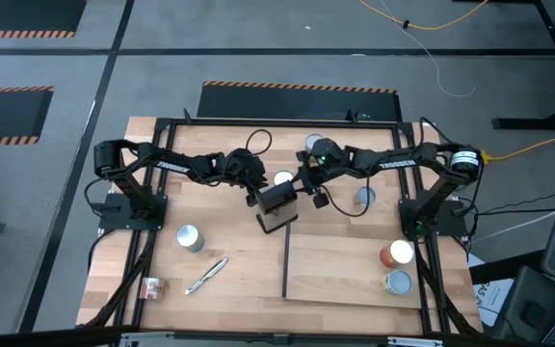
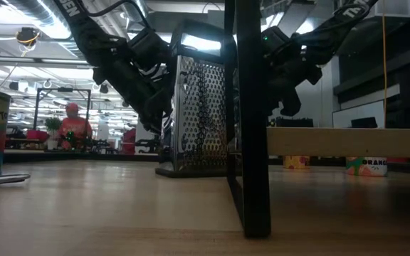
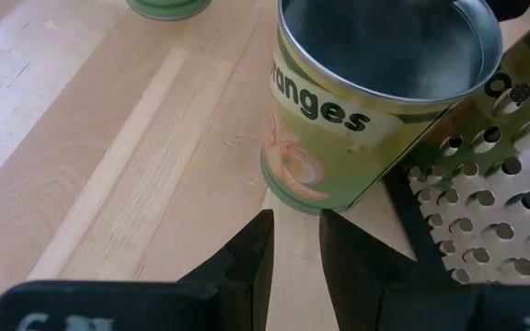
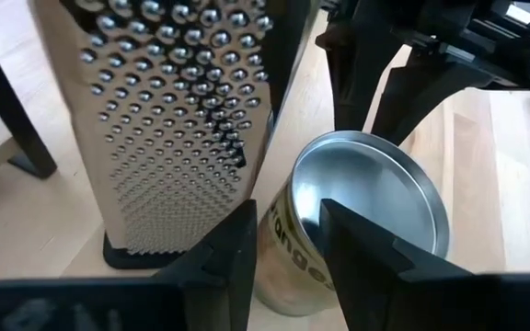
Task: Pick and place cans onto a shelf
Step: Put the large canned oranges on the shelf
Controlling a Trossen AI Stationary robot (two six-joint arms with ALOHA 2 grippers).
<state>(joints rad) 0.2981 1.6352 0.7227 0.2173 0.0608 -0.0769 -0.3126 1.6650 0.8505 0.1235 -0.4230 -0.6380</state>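
Narrowly spread left pincer (image 3: pixel 294 246) faces green-labelled oranges can (image 3: pixel 366 110), silver top, beside grater (image 3: pixel 486 202).

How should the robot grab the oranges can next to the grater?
Probably by its round sides, coming down from above. The oranges can stands upright with its flat top up, and the grater stands close against one side, so the gripper fingers should straddle the can's free sides, clear of the grater.
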